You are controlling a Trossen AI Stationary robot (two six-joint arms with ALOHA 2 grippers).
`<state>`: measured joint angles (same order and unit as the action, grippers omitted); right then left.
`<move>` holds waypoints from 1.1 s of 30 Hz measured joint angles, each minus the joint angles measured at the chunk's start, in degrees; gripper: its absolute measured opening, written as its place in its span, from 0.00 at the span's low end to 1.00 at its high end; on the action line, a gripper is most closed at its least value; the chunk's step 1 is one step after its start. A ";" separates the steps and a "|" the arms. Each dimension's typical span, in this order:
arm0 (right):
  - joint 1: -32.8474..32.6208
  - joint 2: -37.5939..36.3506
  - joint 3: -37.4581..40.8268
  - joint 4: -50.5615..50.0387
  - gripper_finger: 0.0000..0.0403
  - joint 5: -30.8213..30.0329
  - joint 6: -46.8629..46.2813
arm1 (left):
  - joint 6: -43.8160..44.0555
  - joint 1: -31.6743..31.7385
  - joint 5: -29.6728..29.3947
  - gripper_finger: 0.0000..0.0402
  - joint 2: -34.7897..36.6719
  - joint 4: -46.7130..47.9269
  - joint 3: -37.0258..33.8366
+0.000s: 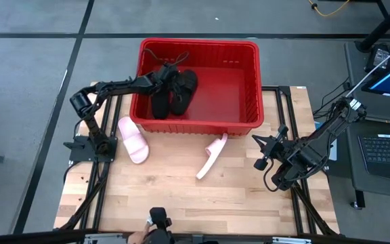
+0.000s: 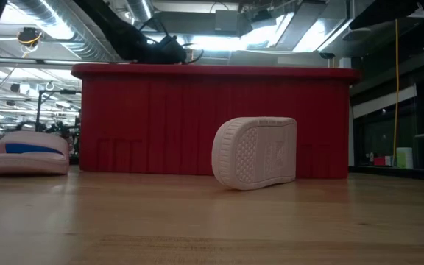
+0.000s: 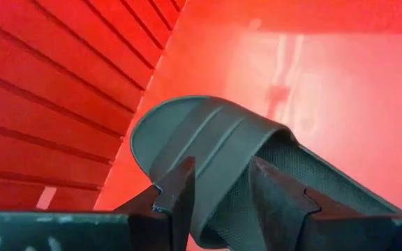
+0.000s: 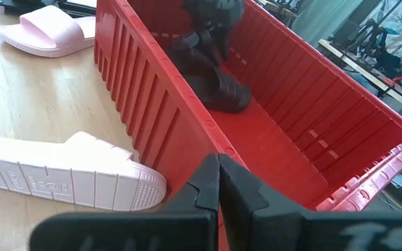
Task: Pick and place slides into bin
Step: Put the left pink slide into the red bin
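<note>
The red bin (image 1: 249, 88) stands at the table's far side. Two black slides lie inside its left part; one (image 1: 161, 103) rests sole down on the bin floor. My left gripper (image 1: 166, 74) reaches into the bin from the left and is part open above the other black slide (image 1: 185, 87). One pink slide (image 1: 133, 139) lies sole down on the table left of the bin's near wall. The other pink slide (image 1: 212, 154) stands on its side edge, one end against the bin's near wall. My right gripper (image 1: 259, 154) is shut and empty, right of that slide. My left gripper has the black slide's wide ribbed strap (image 3: 222, 160) below its two fingers (image 3: 181, 187), with nothing between them. The fingers slant down into the bin. I cannot tell whether the slide rests on the bin floor.
The bin's left wall (image 3: 47, 104) is close beside my left gripper, and the bin's right half (image 1: 229, 88) holds nothing. Bare wooden table (image 1: 181, 196) stretches toward the near edge. A laptop (image 1: 388, 149) sits off the table's right.
</note>
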<state>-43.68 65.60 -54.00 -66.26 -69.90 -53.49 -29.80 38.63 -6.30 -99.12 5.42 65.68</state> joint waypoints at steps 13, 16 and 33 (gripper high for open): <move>0.00 -0.02 0.00 0.00 0.02 0.02 0.00 | 2.20 -0.35 0.06 0.32 5.44 1.05 0.01; 0.00 -0.02 0.00 0.02 0.02 0.02 0.00 | 2.18 -0.78 0.09 0.32 7.46 1.24 0.01; 0.00 -0.02 0.00 0.20 0.02 0.02 -0.16 | -0.48 -4.74 0.01 0.23 23.28 5.00 0.01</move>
<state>-43.68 65.58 -54.00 -66.06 -69.89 -53.65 -30.28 33.89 -6.28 -75.84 10.42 65.69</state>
